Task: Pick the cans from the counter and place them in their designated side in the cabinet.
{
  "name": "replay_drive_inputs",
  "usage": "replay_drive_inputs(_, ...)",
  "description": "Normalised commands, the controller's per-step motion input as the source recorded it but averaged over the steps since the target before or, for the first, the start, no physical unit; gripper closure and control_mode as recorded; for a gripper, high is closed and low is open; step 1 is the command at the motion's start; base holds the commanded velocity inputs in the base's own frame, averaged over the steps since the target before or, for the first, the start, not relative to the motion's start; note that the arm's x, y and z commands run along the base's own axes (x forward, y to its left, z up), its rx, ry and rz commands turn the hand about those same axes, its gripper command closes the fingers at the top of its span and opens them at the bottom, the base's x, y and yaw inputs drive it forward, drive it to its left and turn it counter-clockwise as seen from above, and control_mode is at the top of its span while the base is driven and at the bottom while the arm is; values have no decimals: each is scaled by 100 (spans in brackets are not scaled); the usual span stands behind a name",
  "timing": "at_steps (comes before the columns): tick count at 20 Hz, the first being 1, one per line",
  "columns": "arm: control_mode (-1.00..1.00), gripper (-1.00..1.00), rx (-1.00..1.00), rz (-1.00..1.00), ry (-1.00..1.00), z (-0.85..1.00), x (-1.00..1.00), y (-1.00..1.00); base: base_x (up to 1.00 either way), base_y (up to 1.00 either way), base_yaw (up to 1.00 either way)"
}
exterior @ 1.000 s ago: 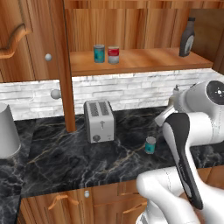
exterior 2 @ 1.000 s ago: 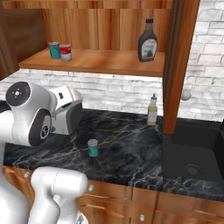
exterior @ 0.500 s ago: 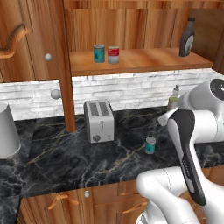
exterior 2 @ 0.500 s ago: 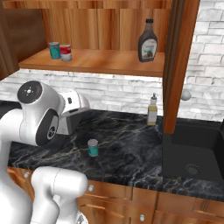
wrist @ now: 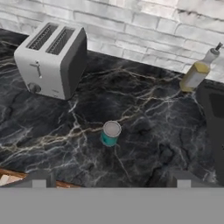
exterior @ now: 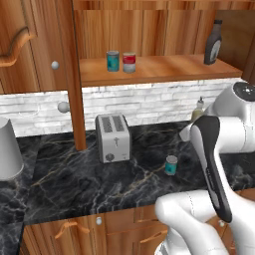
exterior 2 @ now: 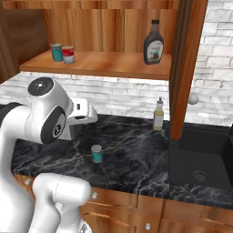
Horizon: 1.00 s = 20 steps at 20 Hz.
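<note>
A small teal can [wrist: 110, 133] with a silvery top stands upright on the black marble counter [wrist: 162, 109], just above and between my gripper [wrist: 111, 180] fingertips, which are wide open and hold nothing. From the base views this can [exterior: 171, 165] [exterior 2: 96, 153] stands alone right of the toaster, and my hand [exterior 2: 83, 113] hovers above it. In the open wooden cabinet [exterior: 164, 67], a teal can [exterior: 113, 61] and a red-labelled can [exterior: 129, 62] stand side by side at the left of the shelf [exterior 2: 104, 63].
A silver toaster [exterior: 113, 138] stands left of the can. A dark sauce bottle [exterior 2: 154, 43] is on the shelf's right, a pale oil bottle [exterior 2: 158, 114] by the brick wall, a black sink [exterior 2: 200, 154] far right, and a grey container [exterior: 7, 149] far left.
My arm has shifted a little, keeping the hand near the teal can on the counter. The jaws stay open. No can has moved.
</note>
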Motion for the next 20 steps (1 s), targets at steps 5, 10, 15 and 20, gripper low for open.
replay_drive_inputs(5,-100,-100,9,-2,10,-16,0,0,0,0,0)
replay_drive_inputs(10,-100,-100,4,0,2,-17,0,0,0,0,0)
replay_drive_inputs(15,-100,-100,0,0,0,-25,0,0,0,0,0)
replay_drive_inputs(20,-100,-100,0,0,0,-27,0,0,0,0,0)
